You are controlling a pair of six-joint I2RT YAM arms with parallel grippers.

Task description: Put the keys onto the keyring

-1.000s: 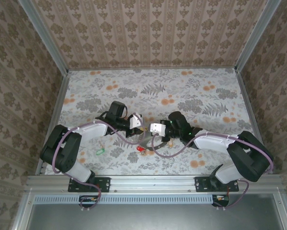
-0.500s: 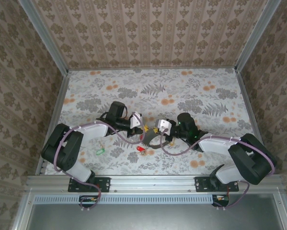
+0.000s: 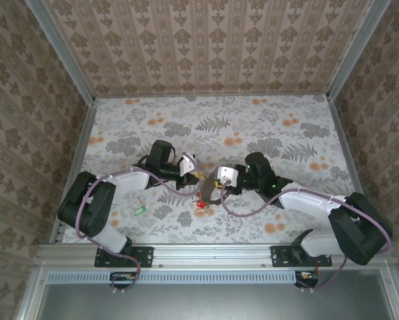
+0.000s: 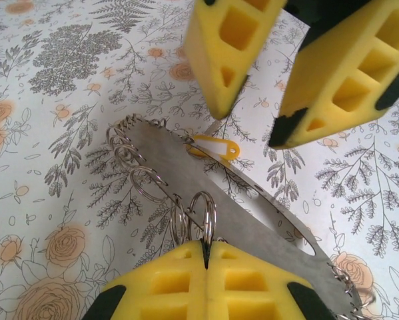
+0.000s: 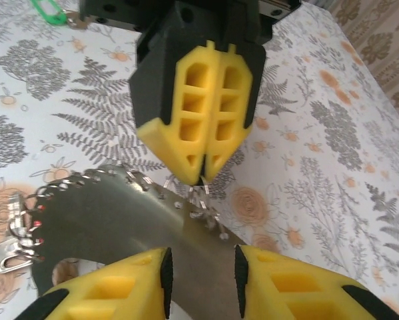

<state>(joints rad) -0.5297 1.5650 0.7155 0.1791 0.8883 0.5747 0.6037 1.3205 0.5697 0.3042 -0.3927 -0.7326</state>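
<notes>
The keyring (image 4: pixel 252 213) is a flat grey metal band carrying several small wire rings along its edge, seen also in the right wrist view (image 5: pixel 106 213) and from above (image 3: pixel 203 191). My left gripper (image 4: pixel 204 245) is shut on one of those small rings, and it shows in the other views too (image 5: pixel 200 177) (image 3: pixel 198 178). My right gripper (image 5: pixel 202 257) faces it, open, jaws apart over the band (image 4: pixel 256 127) (image 3: pixel 210 189). A yellow-headed key (image 4: pixel 214 147) lies under the band. A red key (image 3: pixel 200 204) sits just below the grippers; a green key (image 3: pixel 139 211) lies apart at left.
The floral cloth (image 3: pixel 272 133) covers the table, walled on three sides by patterned panels (image 3: pixel 212 40). A small silver key or clip (image 5: pixel 11 250) hangs at the band's left end. The green key tag (image 5: pixel 49 12) lies behind the left gripper.
The right gripper's jaws have come apart, and its wrist has risen a little. The left arm has barely moved and keeps its grip.
</notes>
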